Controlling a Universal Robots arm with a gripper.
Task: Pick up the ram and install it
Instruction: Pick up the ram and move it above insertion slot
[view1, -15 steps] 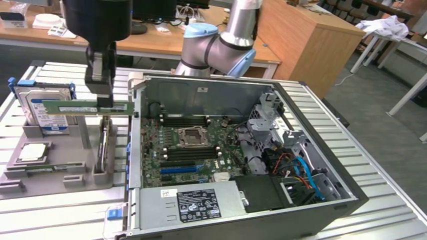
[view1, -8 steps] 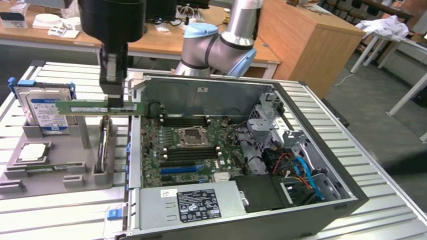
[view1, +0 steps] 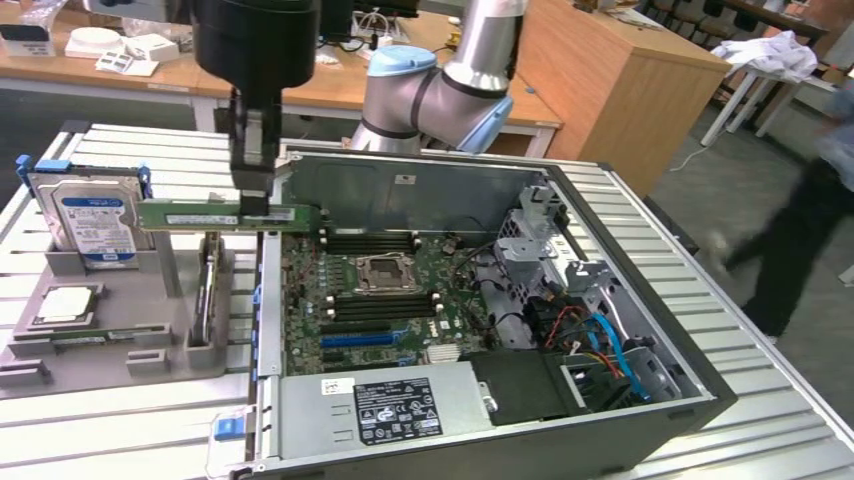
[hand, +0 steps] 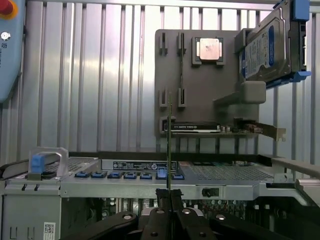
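The ram (view1: 200, 215) is a long green stick. It hangs level in the air over the computer case's wall on the exterior view's left, between the grey holder (view1: 134, 345) and the motherboard (view1: 387, 300). My gripper (view1: 254, 203) comes down from above and is shut on the ram's upper edge near its middle. In the wrist view the ram (hand: 169, 145) shows edge-on as a thin line rising from my gripper (hand: 170, 194). The black memory slots (view1: 380, 241) lie below, towards the exterior view's right of the stick.
The grey holder carries a blue-labelled hard drive (view1: 91, 218) and a square silver chip (view1: 64, 305). The open case (view1: 641, 400) holds a power supply (view1: 394, 405), cables (view1: 601, 340) and a drive cage (view1: 541, 235). A person (view1: 814, 200) stands at the exterior view's right.
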